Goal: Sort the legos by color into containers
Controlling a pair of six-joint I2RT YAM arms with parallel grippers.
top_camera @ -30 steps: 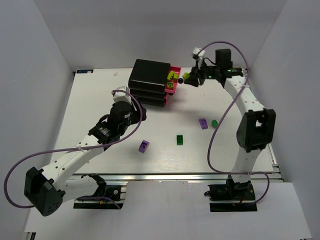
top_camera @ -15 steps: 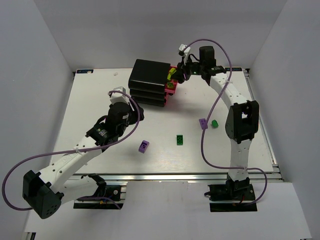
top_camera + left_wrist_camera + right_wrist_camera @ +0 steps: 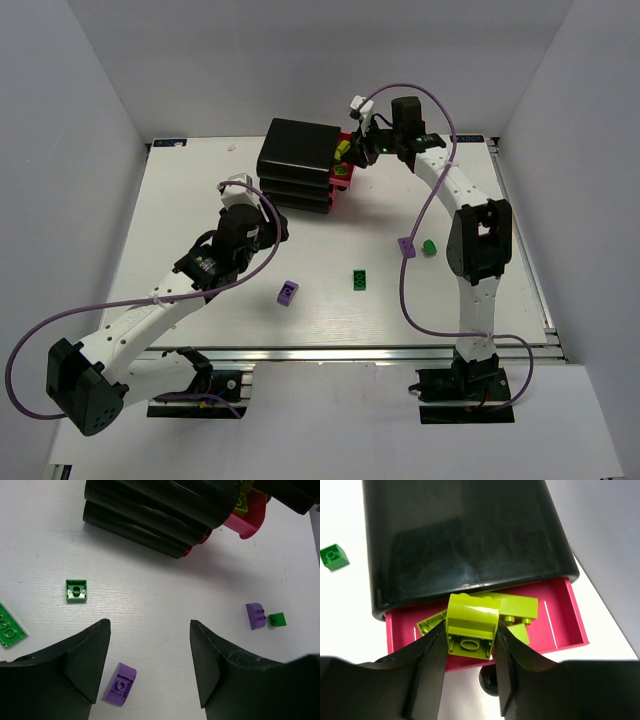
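White table, bare across most of its top. At the far middle, a glossy black cabinet with its top pink drawer pulled open toward the right, black knob at the front. Reaching over that drawer, the right gripper, jaws clamped on a lime-yellow brick held just above the open drawer; more lime bricks lying inside it. Over the table left of centre, the left gripper, jaws spread wide with nothing between them. Loose on the table: a flat green plate near the middle, a purple brick to its left, another purple brick to the right with a small green brick just beside it, and a green square brick close to the cabinet.
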